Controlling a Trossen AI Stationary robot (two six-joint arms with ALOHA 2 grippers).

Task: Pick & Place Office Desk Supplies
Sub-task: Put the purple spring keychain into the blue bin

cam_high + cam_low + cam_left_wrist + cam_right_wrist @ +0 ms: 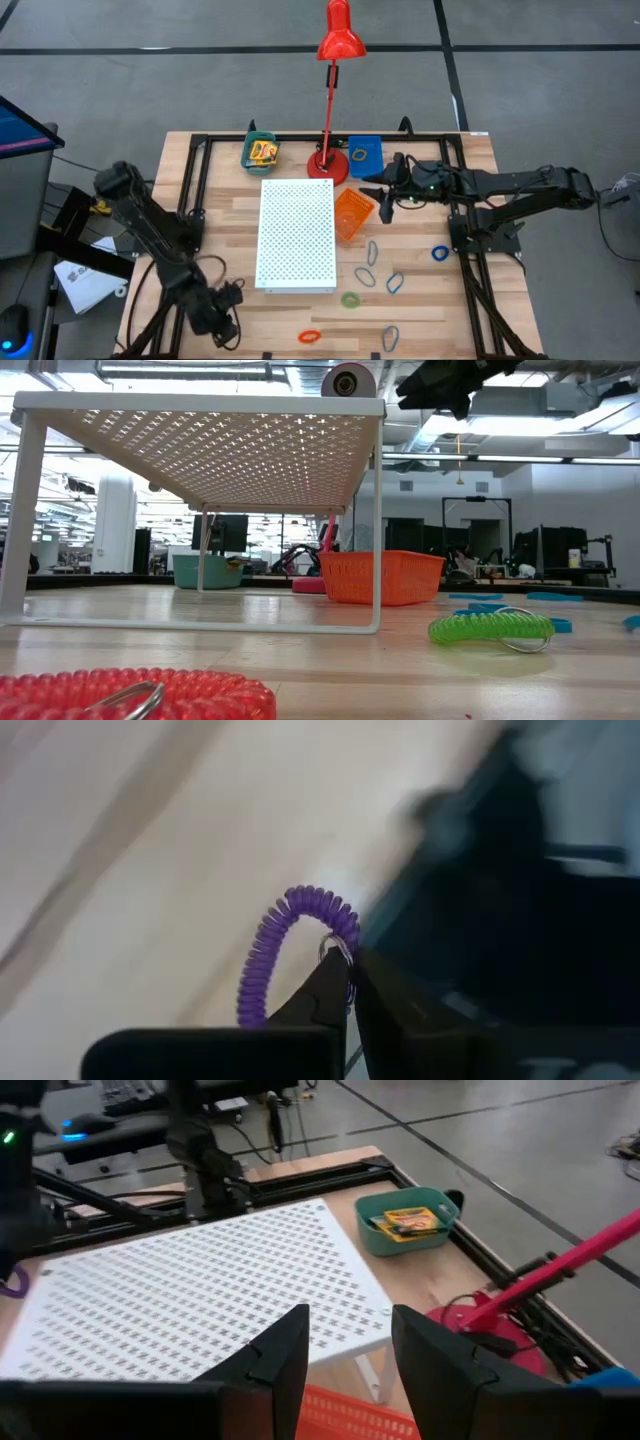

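**Left arm low and clamped, right arm raised and open**

The left arm reached down to the near left corner of the table, its elbow bent outward. The left gripper [350, 982] was closed, fingertips meeting on a purple loop [285, 935]. The right arm stretched level across the far right side, wrist pointing toward the middle. The right gripper [348, 1342] hung above the table with its fingers [285, 1350] parted, holding nothing.

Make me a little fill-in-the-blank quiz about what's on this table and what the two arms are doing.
1. The left tool is shut on a ____ coiled loop.
2. The yellow-and-green box lies in the ____ bin.
3. The right tool hangs open above the ____ basket.
4. The lamp is ____.

Missing words: purple; green; orange; red
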